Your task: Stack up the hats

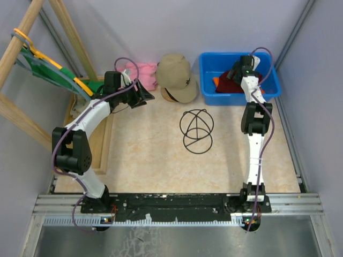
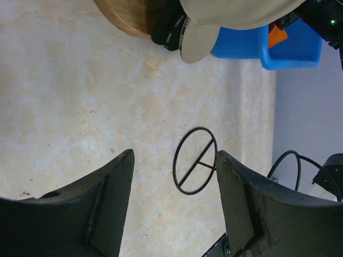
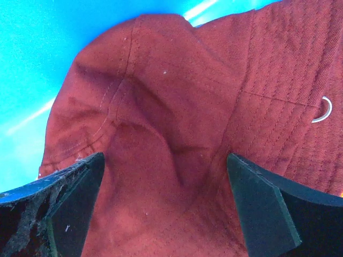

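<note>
Where the blue bin (image 1: 208, 63) sits at about 1 o'clock on the surface (image 1: 161, 160), the dark red hat (image 3: 177, 107) lies crumpled inside it. The right wrist view shows its twill weave and seam stitching plainly, with a small pale ring (image 3: 323, 110) at 3 o'clock on the cloth. A bit of the bright orange hat (image 1: 215, 81) shows at the bin's 9 o'clock side, just beside the red one. The tan cap (image 1: 177, 75) rests at 12 o'clock on the surface, near the bin, its brim turned toward the arms. In the left wrist view something black (image 2: 167, 28) peeks from under that brim. A black wire ring (image 1: 195, 130) lies near the centre.

The right arm reaches straight up the surface and dips over the bin. The right fingers (image 3: 262, 203) stand wide apart, straddling a raised fold of the dark red hat without pinching it. The left arm bends toward 11 o'clock; the left fingers (image 2: 107, 198) are parted with nothing between them, hanging above bare surface and facing the wire ring and the tan cap
</note>
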Controlling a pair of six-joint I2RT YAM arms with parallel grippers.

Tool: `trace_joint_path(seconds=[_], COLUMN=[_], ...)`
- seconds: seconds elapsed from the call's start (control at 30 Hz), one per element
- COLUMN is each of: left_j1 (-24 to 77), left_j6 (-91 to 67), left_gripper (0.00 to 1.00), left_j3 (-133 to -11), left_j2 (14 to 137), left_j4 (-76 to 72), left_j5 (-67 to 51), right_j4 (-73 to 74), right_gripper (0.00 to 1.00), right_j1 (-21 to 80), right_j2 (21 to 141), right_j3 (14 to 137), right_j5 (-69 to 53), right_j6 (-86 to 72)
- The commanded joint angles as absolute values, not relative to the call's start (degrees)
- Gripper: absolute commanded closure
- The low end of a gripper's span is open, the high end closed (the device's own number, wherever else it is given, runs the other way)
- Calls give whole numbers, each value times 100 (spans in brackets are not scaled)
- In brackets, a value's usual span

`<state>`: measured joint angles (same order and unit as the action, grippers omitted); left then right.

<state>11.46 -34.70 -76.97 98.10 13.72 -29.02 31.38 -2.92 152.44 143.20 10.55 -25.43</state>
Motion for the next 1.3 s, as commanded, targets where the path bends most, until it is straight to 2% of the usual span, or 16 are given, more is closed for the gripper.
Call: trace_joint_path(seconds=[0.0, 0.1, 0.13, 0.2, 0.27, 0.37, 0.5, 0.8, 1.13, 1.27], left_j1=[1107, 1107, 1107, 1107, 1107, 1107, 1110, 1129, 1301, 1353], left_j6=[-3471, -3496, -3502, -3512, -3518, -3503, -3491, -3125, -3200, -3212], left_gripper=[32, 32, 32, 32, 32, 32, 32, 33, 32, 32], left_j3=[-7881, -7901, -7909, -7925, -7956, -8037, -8241, -9056, -9097, -9021], left_j2=[9889, 9894, 9901, 9905, 9905, 9904, 9933, 9850, 9446, 9279], left_j4=[1408, 1445, 1462, 1505, 1556, 1619, 1696, 2053, 1461, 1425], left_j5=[-2785, -2728, -2717, -2700, -2696, -2664, -2711, -2867, -3281, -3351], right_j4=[2491, 2563, 2606, 2630, 2634, 2615, 2635, 2177, 2479, 2590], right_gripper=[4, 8, 15, 36, 70, 100, 100, 100, 100, 100], right_j1=[-342, -366, -377, -388, -388, -376, -346, -355, -396, -409], right_j2=[15594, 15802, 15837, 15886, 15906, 15802, 15355, 13506, 12597, 12410], right_j3=[14709, 14745, 14729, 14707, 14724, 14808, 14868, 14359, 14137, 13696], right_j5=[1269, 1243, 1283, 1349, 1397, 1365, 1214, 88, -398, -306], right_j6=[-2482, -2490, -2488, -2462, -2505, -2535, -2461, -2993, -3158, -2977])
